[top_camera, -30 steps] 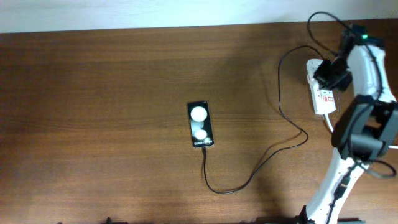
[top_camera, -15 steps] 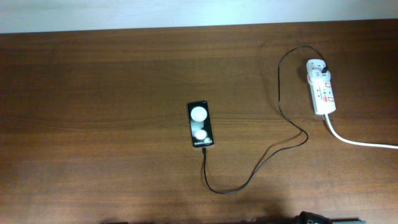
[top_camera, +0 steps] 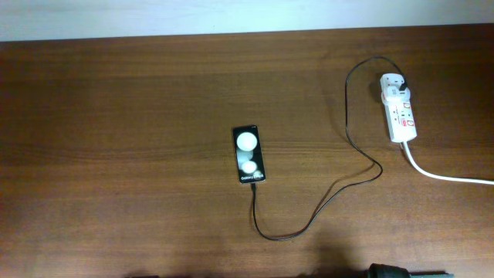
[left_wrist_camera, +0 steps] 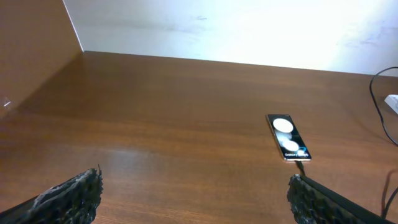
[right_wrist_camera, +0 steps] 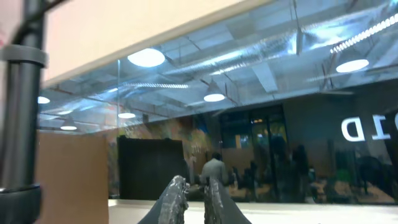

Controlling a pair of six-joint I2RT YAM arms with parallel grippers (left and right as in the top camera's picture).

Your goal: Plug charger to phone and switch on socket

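Right arm has cleared off the socket point(top_camera: 400, 116) and out of the overhead shot. Its gripper point(right_wrist_camera: 189, 199) points up at the room, fingers all but closed on nothing. Charger point(top_camera: 346, 108) looks seated in the bottom edge of the phone point(top_camera: 248, 154) mid-counter point(top_camera: 116, 116), so I'd guess we're about done, though the switch is too small to read. Left gripper point(left_wrist_camera: 193, 190) sits wide open and empty, with the phone well ahead of it.

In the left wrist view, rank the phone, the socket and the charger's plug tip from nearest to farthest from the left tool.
From the left tool:
1. Plug tip, at the phone's near end, right of centre.
2. Phone, just beyond it.
3. Socket, at the far right edge.
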